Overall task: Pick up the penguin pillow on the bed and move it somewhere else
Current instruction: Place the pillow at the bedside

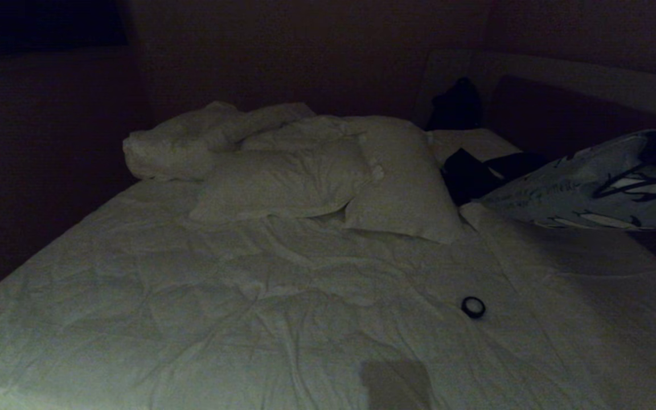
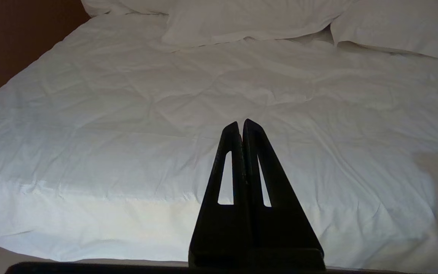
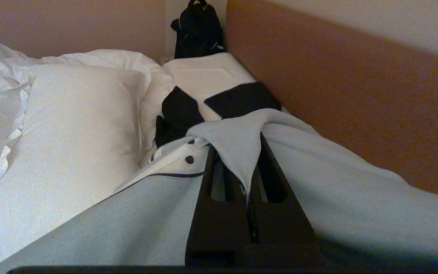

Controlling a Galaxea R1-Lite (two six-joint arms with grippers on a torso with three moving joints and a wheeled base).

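**Pillow pinched and off the bed**

Between our right gripper's [image 3: 247, 179] fingers sits a fold of the pillow [image 1: 595, 191], clamped tight; the rest of the cloth drapes down either side of them. From the head view, the pillow hangs lifted at the bed's [image 1: 282, 296] right side, ahead of the headboard [image 3: 356, 110], its lower edge just over the sheet.

We judge the hold thin: only a pinch of cover lies in the fingers, so a quick swing could pull the fabric free and drop the pillow. Beyond the fingertips lie dark cloth [image 3: 219, 104] and a white pillow [image 3: 74, 125]; the trailing corner could drag across them. A small ring [image 1: 473, 307] lies well clear.

Our left gripper [image 2: 242, 125] hangs parked over bare sheet, fingers pressed together, empty.
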